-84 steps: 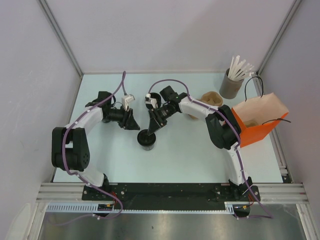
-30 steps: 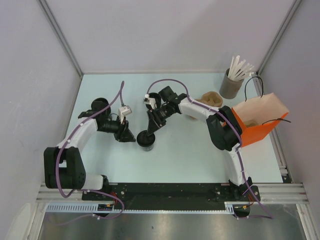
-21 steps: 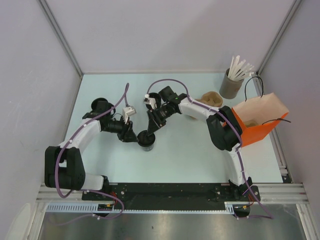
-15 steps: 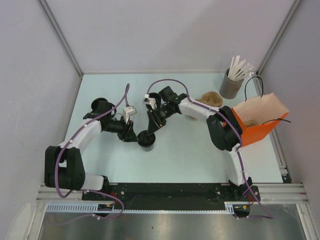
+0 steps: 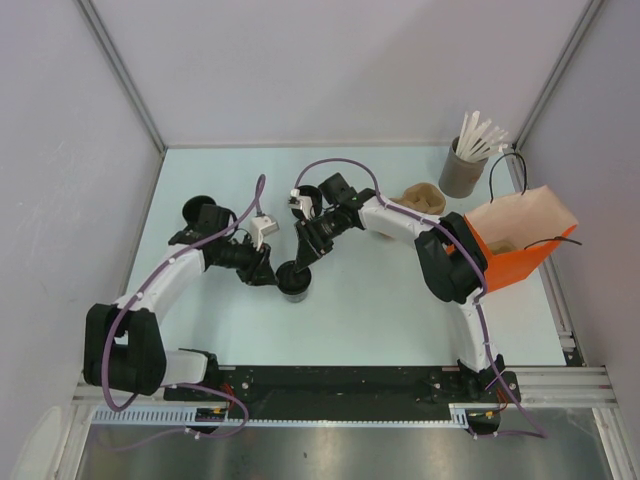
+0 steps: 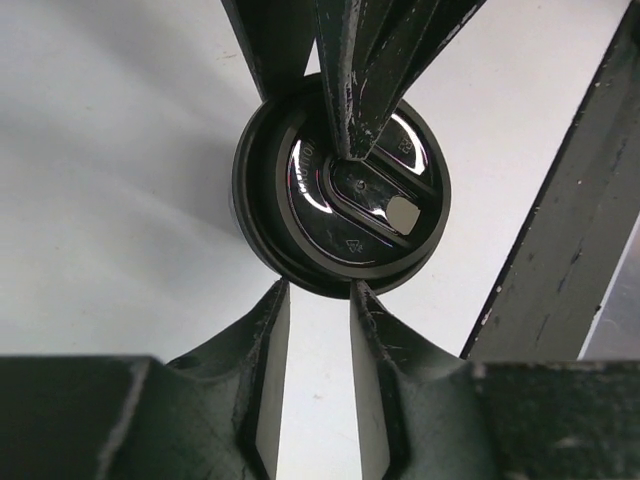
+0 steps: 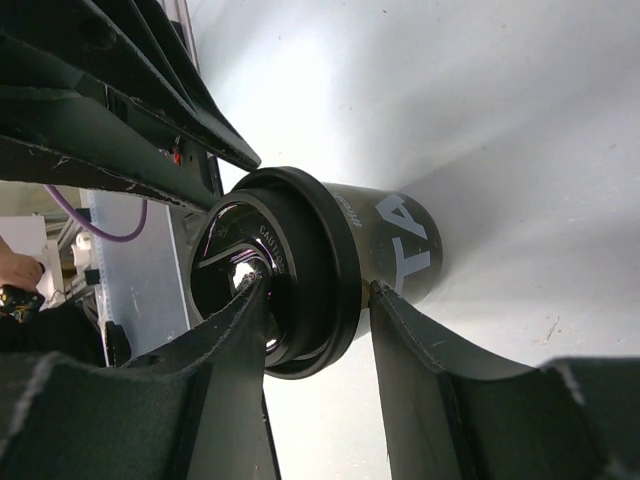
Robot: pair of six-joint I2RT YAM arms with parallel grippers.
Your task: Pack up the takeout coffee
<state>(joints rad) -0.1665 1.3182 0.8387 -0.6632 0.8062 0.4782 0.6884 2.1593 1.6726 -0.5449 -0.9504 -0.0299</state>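
The takeout coffee (image 5: pixel 293 281) is a small black cup with a round black lid, standing upright left of the table's middle. In the left wrist view its glossy lid (image 6: pixel 340 200) is seen from above. My right gripper (image 7: pixel 315 290) is shut on the coffee's top edge, with one finger on the lid and the other under the rim against the cup wall (image 7: pixel 400 240). My left gripper (image 6: pixel 315 300) is open with a narrow gap and nothing between its fingers. Its tips sit at the lid's near rim, on the cup's left side (image 5: pixel 266 270).
An orange bag (image 5: pixel 515 262) stands open at the right edge. A grey tub of white sticks (image 5: pixel 462 172) is at the back right, with brown cups (image 5: pixel 425 197) beside it. A black cup (image 5: pixel 197 209) sits at the far left behind the left arm.
The left arm has moved toward the table's front until its fingertips reach the cup, and its jaws have narrowed a little. The right gripper and the cup have stayed put.
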